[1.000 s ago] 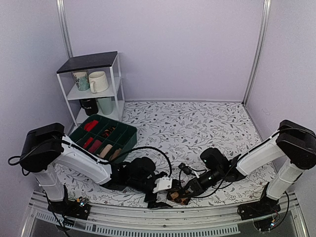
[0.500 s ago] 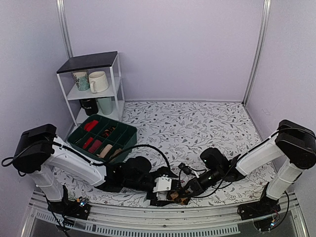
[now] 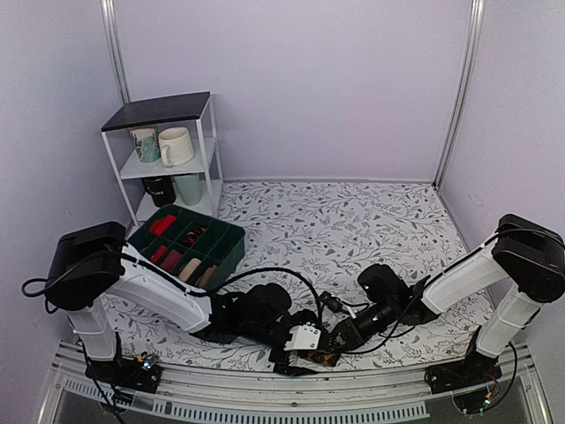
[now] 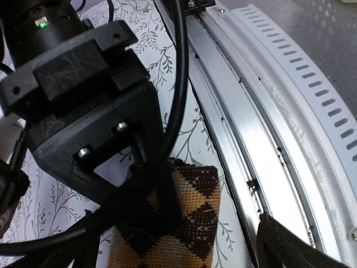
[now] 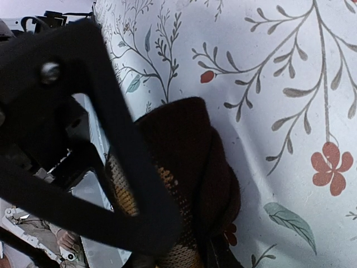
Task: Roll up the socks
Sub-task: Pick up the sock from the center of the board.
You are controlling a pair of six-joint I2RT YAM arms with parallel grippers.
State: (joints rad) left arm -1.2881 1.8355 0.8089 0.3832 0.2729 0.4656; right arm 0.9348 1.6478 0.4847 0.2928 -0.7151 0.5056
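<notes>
The socks (image 3: 320, 357) lie as a small brown and tan argyle bundle by the table's front edge. In the left wrist view the socks (image 4: 192, 220) show their diamond pattern, and my left gripper (image 4: 178, 254) stands open wide around them, one finger (image 4: 281, 245) near the rail. In the right wrist view the socks (image 5: 192, 162) look dark brown and partly rolled. My right gripper (image 5: 184, 245) is shut on them, and its black finger (image 5: 139, 190) crosses the bundle. From above, the left gripper (image 3: 305, 340) and right gripper (image 3: 338, 341) meet at the socks.
A green divided bin (image 3: 231, 245) with rolled socks stands at the left. Behind it is a white shelf (image 3: 208, 124) with mugs. A metal rail (image 4: 262, 128) runs along the table's front edge just beside the socks. Black cables (image 3: 282, 274) loop over the floral cloth.
My left arm has shifted right, closer to the socks, and its jaws have stayed wide open. The right gripper has kept its hold and place.
</notes>
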